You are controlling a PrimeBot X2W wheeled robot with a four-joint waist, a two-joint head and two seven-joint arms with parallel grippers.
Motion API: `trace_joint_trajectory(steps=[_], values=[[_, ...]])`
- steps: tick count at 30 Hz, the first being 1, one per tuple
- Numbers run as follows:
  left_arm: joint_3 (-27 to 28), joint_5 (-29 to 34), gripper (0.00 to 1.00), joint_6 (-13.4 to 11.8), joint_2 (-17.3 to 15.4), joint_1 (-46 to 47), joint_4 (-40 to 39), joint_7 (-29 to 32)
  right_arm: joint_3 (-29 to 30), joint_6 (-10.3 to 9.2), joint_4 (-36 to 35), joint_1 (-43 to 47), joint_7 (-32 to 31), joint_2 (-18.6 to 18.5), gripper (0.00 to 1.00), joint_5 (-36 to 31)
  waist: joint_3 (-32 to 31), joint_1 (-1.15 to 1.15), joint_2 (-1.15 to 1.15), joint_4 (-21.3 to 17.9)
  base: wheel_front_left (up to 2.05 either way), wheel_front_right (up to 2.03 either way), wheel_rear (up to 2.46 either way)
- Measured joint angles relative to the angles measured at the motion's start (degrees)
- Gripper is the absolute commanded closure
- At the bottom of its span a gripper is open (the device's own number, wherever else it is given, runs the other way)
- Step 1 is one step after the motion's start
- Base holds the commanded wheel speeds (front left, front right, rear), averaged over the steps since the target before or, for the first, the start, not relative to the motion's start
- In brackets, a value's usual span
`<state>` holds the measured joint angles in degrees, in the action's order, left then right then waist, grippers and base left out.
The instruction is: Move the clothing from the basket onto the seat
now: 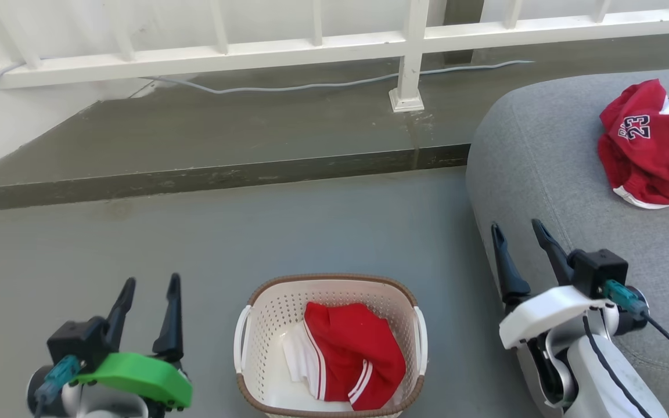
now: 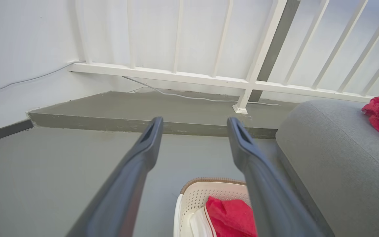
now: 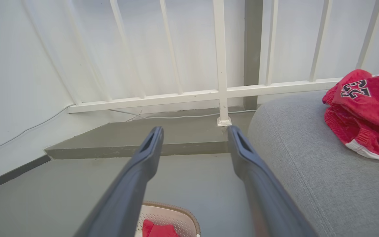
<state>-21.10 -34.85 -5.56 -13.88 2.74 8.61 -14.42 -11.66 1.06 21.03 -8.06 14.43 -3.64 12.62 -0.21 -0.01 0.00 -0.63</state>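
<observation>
Head view: basket (image 1: 270, 316) front rim clipped at bottom edge; seat (image 1: 543, 174) and jersey (image 1: 648, 148) run off right. Shorts (image 1: 352, 354) folded, underside hidden. Wrist views: left gripper (image 2: 194, 123), right gripper (image 3: 194, 131) finger bases blurred.

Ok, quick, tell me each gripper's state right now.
The left gripper: open, holding nothing.
The right gripper: open, holding nothing.

One red jersey (image 1: 651, 145) beyond the right fingers (image 1: 509, 271), one pair of red shorts (image 1: 352, 354) left of them, one basket (image 1: 334, 278), one seat (image 1: 543, 174).
</observation>
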Motion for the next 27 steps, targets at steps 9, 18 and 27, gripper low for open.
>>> trace_joint_trajectory(steps=[9, 18, 27], values=[[3.8, 1.3, 0.0, -0.1, 0.0, -4.6, -2.6, 0.0, 0.5, -1.09, -3.0, 3.1, 0.0, 0.1, 0.0, 0.0, -0.2, 0.0, 0.0, -1.2, 0.0, 0.0, 0.0], [4.0, 2.4, 0.0, -0.1, 0.3, -7.8, -4.7, 0.0, 0.7, -1.23, -5.2, 5.3, 0.0, 0.1, 0.0, 0.0, -0.5, 0.0, 0.0, -2.5, 0.0, 0.0, 0.0], [4.4, 4.1, 0.0, -0.1, 0.5, -9.3, -5.9, 0.0, 0.7, -1.24, -6.7, 6.5, 0.0, 0.1, 0.0, 0.0, -0.8, 0.0, 0.0, -3.1, 0.0, 0.0, 0.0]])
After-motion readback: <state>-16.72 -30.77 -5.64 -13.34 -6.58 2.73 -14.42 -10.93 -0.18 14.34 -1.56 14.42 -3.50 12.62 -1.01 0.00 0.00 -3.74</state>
